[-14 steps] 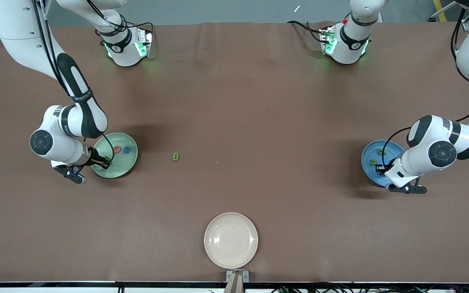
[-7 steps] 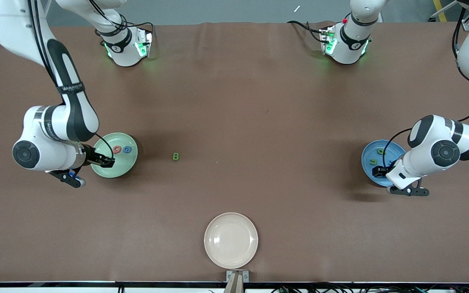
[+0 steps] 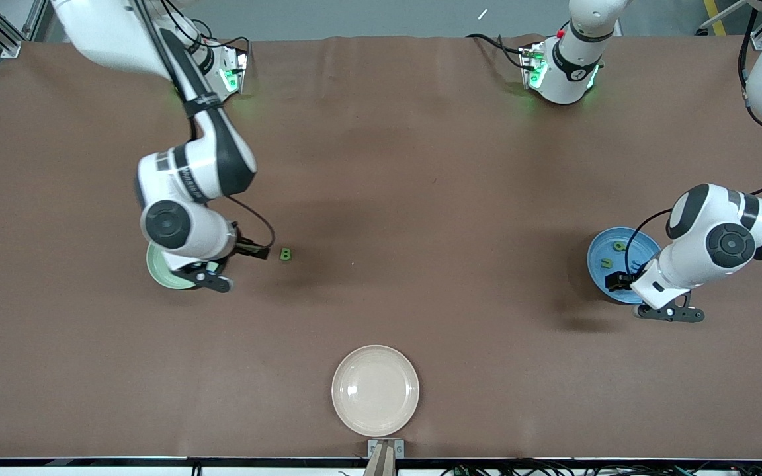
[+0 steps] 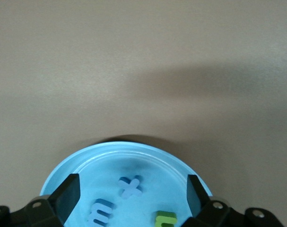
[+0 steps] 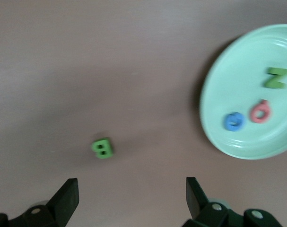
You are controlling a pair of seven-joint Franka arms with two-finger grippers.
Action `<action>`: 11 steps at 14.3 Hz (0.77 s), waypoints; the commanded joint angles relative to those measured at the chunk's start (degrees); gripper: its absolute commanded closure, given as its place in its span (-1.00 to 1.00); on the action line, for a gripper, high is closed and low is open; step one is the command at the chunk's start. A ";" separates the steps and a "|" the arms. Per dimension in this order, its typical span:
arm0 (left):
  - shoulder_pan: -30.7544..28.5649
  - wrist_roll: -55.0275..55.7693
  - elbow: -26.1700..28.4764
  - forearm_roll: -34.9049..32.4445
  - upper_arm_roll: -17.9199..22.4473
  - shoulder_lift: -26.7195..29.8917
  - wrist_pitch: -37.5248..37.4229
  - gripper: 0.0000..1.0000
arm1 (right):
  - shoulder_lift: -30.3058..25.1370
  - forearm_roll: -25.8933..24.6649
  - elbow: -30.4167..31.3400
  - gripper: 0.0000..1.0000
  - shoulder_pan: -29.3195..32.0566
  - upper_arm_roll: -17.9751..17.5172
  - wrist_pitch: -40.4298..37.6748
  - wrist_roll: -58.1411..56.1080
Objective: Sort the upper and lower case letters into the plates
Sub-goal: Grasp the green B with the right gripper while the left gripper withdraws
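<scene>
Risk: right gripper (image 3: 263, 252), jaws apart, sits at 9 o'clock of green B (image 3: 286, 254) and might nudge it away; left gripper (image 4: 132, 198) also spread, waits over blue plate (image 3: 596, 254).

The small green foam letter B (image 3: 286, 254) is lying on the brown table (image 3: 421, 165) beside the round pale green plate (image 3: 163, 274), toward the middle. 3 chunky letters, N (image 5: 277, 77), Q (image 5: 261, 111) and G (image 5: 234, 121), are sitting in that plate. The round cream-white plate (image 3: 375, 390) is resting nearest the front camera, and the round bright blue plate (image 3: 609, 248) is sitting toward the left arm's end.
</scene>
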State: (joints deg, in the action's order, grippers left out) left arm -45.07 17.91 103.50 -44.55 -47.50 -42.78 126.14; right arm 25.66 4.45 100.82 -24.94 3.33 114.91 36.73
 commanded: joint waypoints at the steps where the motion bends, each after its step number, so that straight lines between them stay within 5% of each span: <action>1: 0.32 -2.52 -1.98 2.87 -0.14 0.85 -1.68 -0.99 | 2.98 0.12 1.49 -1.00 -2.21 0.01 5.57 -5.32; 4: 3.57 -5.59 -2.34 10.85 1.70 2.69 -1.78 -0.98 | 4.75 0.12 5.86 -1.00 -3.10 0.10 15.48 -10.44; 11: 31.84 -17.29 0.03 37.22 30.76 13.85 -1.34 -0.98 | 4.67 0.38 13.60 -1.00 -3.01 0.01 27.19 -14.67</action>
State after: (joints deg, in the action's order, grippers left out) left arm -20.73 1.32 101.02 -12.09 -23.24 -33.23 125.30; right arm 32.15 4.42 110.88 -27.91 3.37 138.78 22.94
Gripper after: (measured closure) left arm 0.004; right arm 0.000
